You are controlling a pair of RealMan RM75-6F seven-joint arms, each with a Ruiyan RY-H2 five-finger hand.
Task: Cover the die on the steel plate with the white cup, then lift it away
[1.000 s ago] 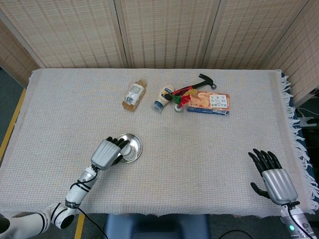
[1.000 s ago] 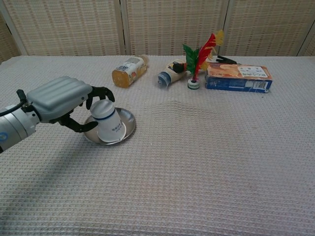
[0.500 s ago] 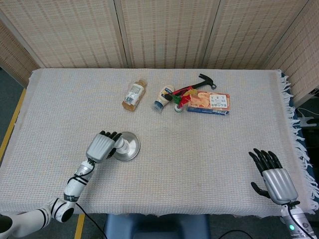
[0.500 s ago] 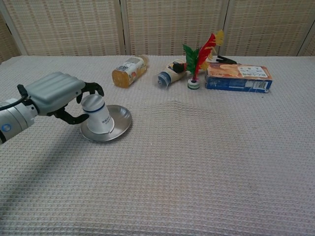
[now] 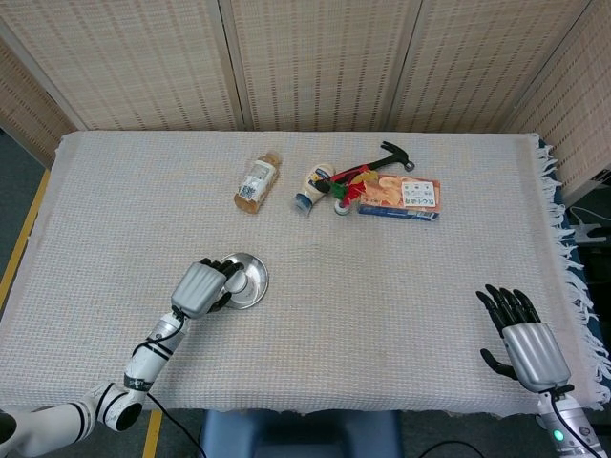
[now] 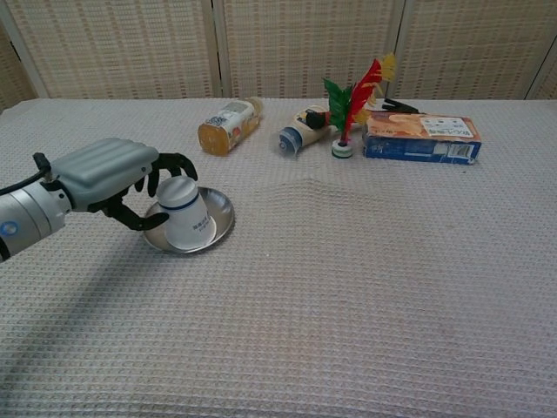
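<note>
Grey left hand [image 6: 109, 173] around inverted white cup [image 6: 186, 214] on steel plate [image 6: 222, 218].

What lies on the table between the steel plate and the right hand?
Nothing but bare woven cloth: in the head view the stretch from the steel plate to the right hand holds no object.

Cloth-covered table [image 5: 401, 286] carries steel plate [image 6: 218, 215], bottle [image 5: 257, 182], tube [image 5: 312, 187], shuttlecock [image 6: 346, 113], hammer [image 5: 389, 155], box [image 5: 401, 198].
</note>
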